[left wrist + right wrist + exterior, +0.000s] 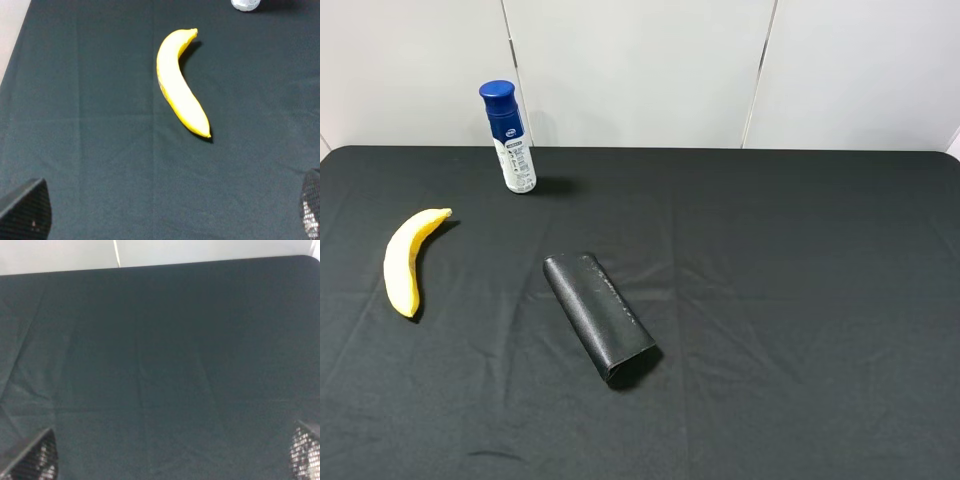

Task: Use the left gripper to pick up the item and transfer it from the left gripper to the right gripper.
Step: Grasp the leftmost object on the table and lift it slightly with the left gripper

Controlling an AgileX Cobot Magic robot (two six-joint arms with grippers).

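Left end effector (172,207) clear of banana (175,85).

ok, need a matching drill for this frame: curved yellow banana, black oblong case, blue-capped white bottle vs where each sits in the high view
Things:
1. curved yellow banana
2. black oblong case
3. blue-capped white bottle

Places in the exterior high view:
A. standing upright, farthest back
B. lying flat near the middle
C. lying flat at the far left

Pairs: 1-C, 2-B, 3-A
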